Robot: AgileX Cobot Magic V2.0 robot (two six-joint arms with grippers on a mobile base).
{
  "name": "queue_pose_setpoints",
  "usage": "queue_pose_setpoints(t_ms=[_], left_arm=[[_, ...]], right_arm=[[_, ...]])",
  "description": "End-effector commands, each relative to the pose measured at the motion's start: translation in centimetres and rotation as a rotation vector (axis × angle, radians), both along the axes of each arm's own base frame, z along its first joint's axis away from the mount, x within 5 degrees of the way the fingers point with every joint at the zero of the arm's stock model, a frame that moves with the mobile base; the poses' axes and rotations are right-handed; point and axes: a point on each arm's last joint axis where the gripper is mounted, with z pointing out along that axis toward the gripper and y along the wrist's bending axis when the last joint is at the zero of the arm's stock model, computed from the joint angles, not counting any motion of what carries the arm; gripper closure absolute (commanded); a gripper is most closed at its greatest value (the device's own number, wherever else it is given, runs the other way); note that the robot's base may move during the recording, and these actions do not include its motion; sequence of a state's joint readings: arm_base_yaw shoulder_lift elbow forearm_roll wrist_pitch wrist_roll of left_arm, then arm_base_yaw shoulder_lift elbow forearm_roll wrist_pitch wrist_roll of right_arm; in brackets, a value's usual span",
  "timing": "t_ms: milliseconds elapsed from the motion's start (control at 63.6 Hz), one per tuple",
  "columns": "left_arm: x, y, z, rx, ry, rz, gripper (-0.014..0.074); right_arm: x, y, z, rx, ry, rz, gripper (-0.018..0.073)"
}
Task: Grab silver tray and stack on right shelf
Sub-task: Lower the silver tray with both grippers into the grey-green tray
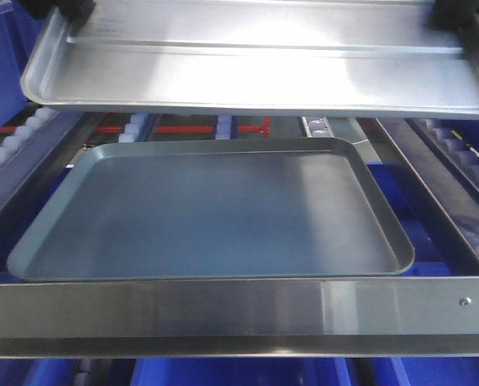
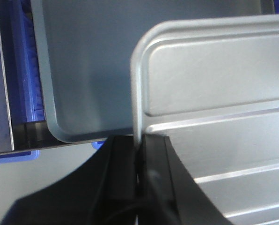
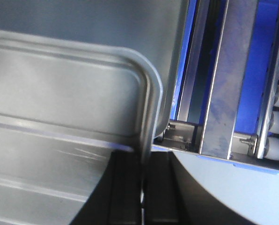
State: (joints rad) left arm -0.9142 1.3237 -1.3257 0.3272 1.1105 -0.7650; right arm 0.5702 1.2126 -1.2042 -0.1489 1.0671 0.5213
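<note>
The silver tray [image 1: 255,72] hangs level in the air at the top of the front view, its long ridges [image 1: 264,47] showing. My left gripper [image 1: 75,12] is shut on the tray's left rim and my right gripper [image 1: 456,12] on its right rim. In the left wrist view the black jaws of the left gripper [image 2: 138,140] pinch the thin rim of the silver tray [image 2: 214,93]. The right wrist view shows the same: the right gripper [image 3: 143,157] clamps the edge of the silver tray [image 3: 60,108]. Below lies the right shelf, with its broad steel front bar [image 1: 223,310].
A larger, duller grey tray [image 1: 215,217] lies flat on the shelf directly under the held tray. White roller tracks run along the left side [image 1: 14,145] and the right side [image 1: 464,157]. Blue bins [image 1: 6,56] show behind and below. A small screw [image 1: 464,301] sits on the front bar.
</note>
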Motion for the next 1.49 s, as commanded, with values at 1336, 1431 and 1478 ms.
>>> queue_pose_setpoints(t_ms=[1336, 1431, 1478], left_arm=[[14.0, -0.8, -12.0, 0.107, 0.088, 0.022, 0.0697], [14.2, -0.6, -12.2, 0.088, 0.102, 0.029, 0.0695], [14.3, -0.4, -12.2, 0.088, 0.103, 0.028, 0.0695]], right_arm=[[14.6, 4.2, -8.9, -0.120, 0.009, 0.039, 0.0499], [14.6, 4.2, -8.9, -0.124, 0.009, 0.046, 0.0456], [14.6, 4.1, -8.9, -0.133, 0.010, 0.058, 0.0403]])
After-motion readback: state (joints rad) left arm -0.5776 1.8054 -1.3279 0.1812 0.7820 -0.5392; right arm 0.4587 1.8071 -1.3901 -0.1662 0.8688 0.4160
